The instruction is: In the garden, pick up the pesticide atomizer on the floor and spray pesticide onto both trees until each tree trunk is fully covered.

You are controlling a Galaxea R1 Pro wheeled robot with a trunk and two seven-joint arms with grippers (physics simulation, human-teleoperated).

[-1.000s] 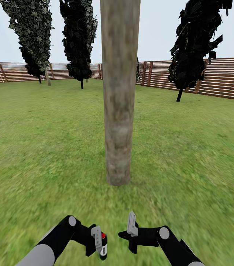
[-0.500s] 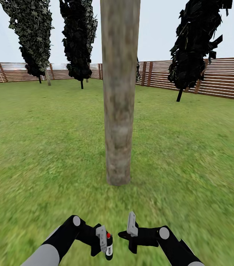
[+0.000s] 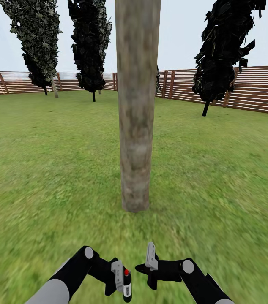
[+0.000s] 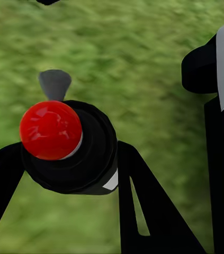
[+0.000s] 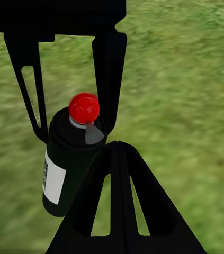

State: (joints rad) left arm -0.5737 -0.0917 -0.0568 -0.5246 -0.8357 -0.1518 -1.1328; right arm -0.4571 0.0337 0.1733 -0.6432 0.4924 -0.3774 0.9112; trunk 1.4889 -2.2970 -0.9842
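Black arms (image 3: 77, 268), grey sleeves, white discs — seemingly joint caps

The left gripper (image 4: 69, 174) is clamping the atomizer (image 4: 74, 153), its two black fingers (image 4: 143, 206) pressing against either side of the dark round body. The camera is looking down on the can from above, so its red cap (image 4: 51, 129) is facing the lens, with a small grey nozzle (image 4: 54, 84) sticking out past the cap's edge. A sliver of white label is peeking out just beside one finger. Blurred green grass (image 4: 143, 63) is lying behind everything. The right arm (image 4: 223, 148) is standing close by, black with a white panel (pale lettering on it is reading GALAXEA), apart from the can.
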